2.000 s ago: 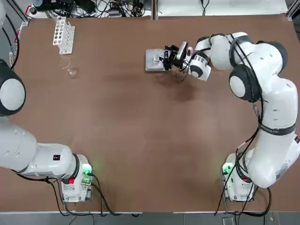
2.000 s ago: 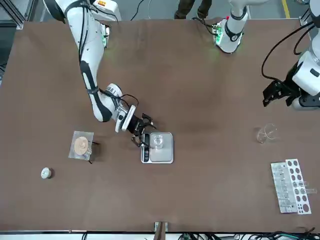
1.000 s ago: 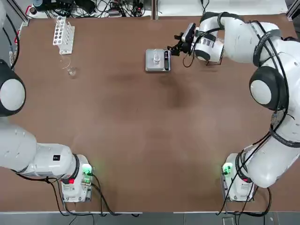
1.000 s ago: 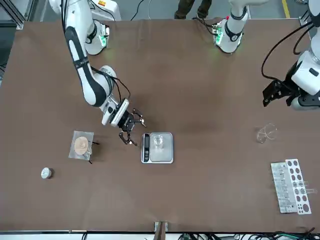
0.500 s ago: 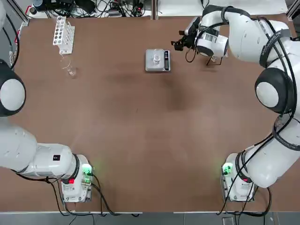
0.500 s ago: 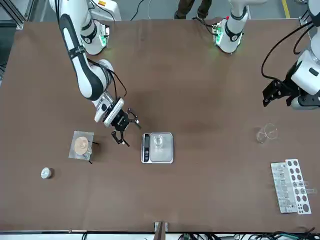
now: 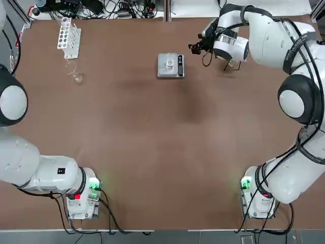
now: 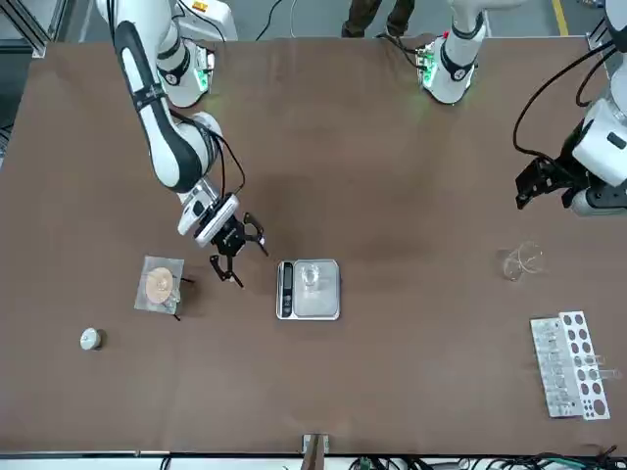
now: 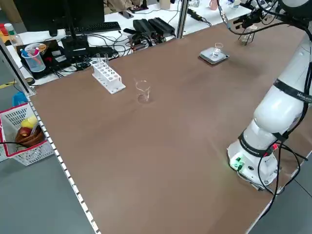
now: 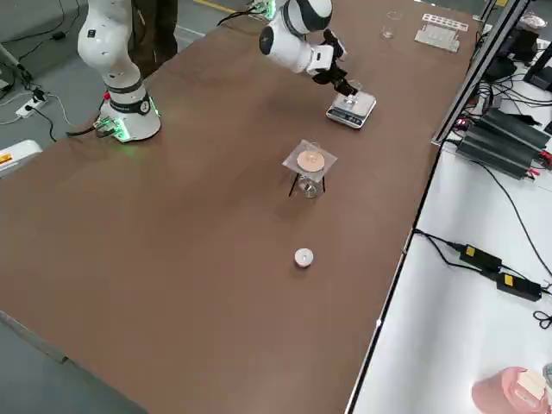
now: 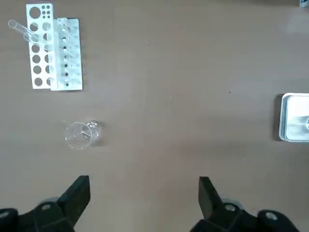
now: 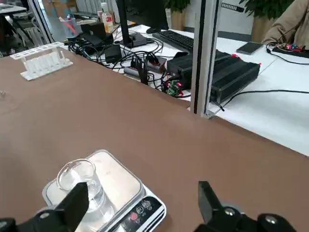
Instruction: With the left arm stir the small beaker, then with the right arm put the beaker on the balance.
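Pincer (image 8: 235, 251) on our right arm hangs open beside the balance (image 8: 308, 290), since the small beaker (image 8: 309, 276) sits on its pan.

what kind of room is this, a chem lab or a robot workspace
Most likely a robotics test bench staged as a chemistry lab: a brown table carries a test tube rack, a small beaker on a balance, while monitors, keyboards and cables crowd neighbouring desks.
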